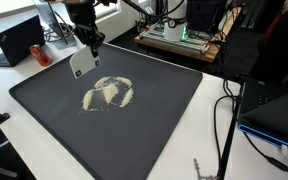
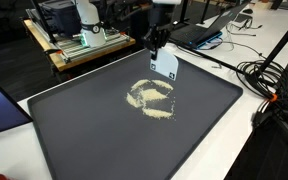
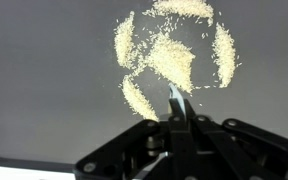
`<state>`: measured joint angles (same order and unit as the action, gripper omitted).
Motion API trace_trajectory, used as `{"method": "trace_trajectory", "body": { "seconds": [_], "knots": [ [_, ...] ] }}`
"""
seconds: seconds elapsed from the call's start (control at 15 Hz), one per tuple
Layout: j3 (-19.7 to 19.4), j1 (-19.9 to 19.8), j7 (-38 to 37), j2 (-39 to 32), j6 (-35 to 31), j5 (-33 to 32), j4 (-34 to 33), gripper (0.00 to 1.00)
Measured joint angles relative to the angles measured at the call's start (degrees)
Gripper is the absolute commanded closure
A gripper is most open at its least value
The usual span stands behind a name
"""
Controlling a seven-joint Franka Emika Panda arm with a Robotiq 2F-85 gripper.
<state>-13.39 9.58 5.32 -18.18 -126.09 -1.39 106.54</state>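
Note:
My gripper (image 1: 85, 47) hangs above the far part of a dark grey mat (image 1: 44, 115) and is shut on a thin white flat card (image 1: 82, 64), also seen in an exterior view (image 2: 166, 65). In the wrist view the jaws (image 3: 176, 112) are closed on the card's edge (image 3: 175, 98). A pile of pale grains (image 1: 109, 94) lies on the mat in curved strokes, just below and beside the card; it also shows in an exterior view (image 2: 152, 96) and the wrist view (image 3: 169, 55). The card hangs slightly above the mat, apart from the grains.
A laptop (image 1: 19, 38) stands beyond the mat's corner. A wooden board with electronics (image 1: 179, 38) is at the back. Black cables (image 1: 229, 120) run along the white table beside the mat, also in an exterior view (image 2: 269, 75). Another laptop (image 2: 209, 25) lies behind.

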Motion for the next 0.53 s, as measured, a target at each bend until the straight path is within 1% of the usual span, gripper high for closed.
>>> {"method": "trace_trajectory", "body": {
  "seconds": [0.07,0.2,0.33,0.53],
  "knots": [
    [1.8,-2.0,-1.6,-1.0,-0.5,0.2,-0.5,0.99],
    [4.1,-4.7,-4.8,-3.1,-1.7,0.4,-1.5,0.99],
    [5.3,-6.3,-8.4,-5.5,-2.6,0.5,-2.9,0.99],
    [6.0,-7.7,-13.1,-9.3,-3.0,0.7,-5.5,0.99]
  ]
}}
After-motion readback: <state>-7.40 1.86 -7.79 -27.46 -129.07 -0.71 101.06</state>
